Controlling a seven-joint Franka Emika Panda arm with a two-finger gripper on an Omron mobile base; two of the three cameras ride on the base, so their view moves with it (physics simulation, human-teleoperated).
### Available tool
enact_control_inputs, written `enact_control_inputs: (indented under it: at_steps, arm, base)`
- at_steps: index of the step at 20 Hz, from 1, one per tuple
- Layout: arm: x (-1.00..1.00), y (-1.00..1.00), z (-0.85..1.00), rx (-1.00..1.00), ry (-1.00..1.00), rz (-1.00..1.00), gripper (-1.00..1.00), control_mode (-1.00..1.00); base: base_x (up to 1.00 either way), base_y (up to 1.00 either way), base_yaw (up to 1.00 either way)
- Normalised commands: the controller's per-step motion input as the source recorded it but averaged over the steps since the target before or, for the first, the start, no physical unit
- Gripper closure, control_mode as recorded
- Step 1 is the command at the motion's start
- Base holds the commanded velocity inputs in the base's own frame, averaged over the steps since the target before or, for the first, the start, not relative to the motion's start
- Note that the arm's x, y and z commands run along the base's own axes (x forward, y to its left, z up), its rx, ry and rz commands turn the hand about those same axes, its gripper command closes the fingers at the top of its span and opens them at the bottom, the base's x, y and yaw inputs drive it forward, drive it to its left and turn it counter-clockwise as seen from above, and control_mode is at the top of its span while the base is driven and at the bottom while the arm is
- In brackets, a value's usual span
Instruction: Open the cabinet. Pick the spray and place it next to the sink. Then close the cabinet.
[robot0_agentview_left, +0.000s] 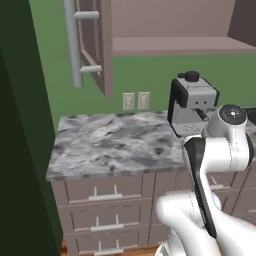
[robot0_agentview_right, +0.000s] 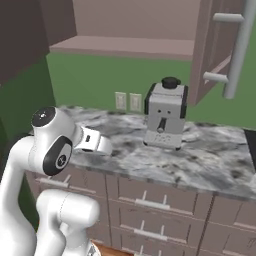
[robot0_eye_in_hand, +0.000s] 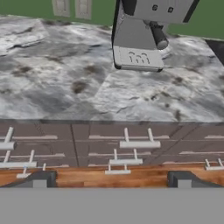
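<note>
A: The cabinet (robot0_agentview_left: 95, 45) is standing open above the counter (robot0_agentview_left: 110, 145), both doors swung wide, and its shelf (robot0_agentview_right: 125, 47) is looking bare from the base views. The spray, your real target, I'm not finding anywhere, so I can't tell you where it's sitting.

B: And the gripper (robot0_eye_in_hand: 111, 179)?

A: Your gripper is hanging low in front of the drawers (robot0_eye_in_hand: 131, 148), jaws spread as wide as they go and holding nothing.

B: So what are you worrying about?

A: You're reaching up blind. If you're lifting straight from here, the arm is risking a knock against the coffee machine (robot0_agentview_right: 165, 115), which is standing on the counter just under the right door (robot0_agentview_right: 220, 50). The open doors are also jutting out where your elbow may be swinging. The sink (robot0_agentview_right: 250, 145) is barely showing at the far right edge.
</note>
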Motion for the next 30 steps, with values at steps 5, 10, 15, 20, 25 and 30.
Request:
enact_control_inputs:
  at_steps: [5,10,15,20,25,30]
  arm:
    - [0.00,0.00,0.00,0.00,0.00,0.00,-1.00,1.00]
    - [0.00,0.00,0.00,0.00,0.00,0.00,-1.00,1.00]
    - [0.00,0.00,0.00,0.00,0.00,0.00,-1.00,1.00]
    - [0.00,0.00,0.00,0.00,0.00,0.00,-1.00,1.00]
    - [0.00,0.00,0.00,0.00,0.00,0.00,-1.00,1.00]
    - [0.00,0.00,0.00,0.00,0.00,0.00,-1.00,1.00]
  base:
    - [0.41,-0.30,0.21]
    - [0.36,-0.19,0.02]
    - [0.44,0.00,-0.04]
    - [0.49,0.02,-0.10]
    - [0.40,0.00,-0.13]
    - [0.36,0.00,-0.11]
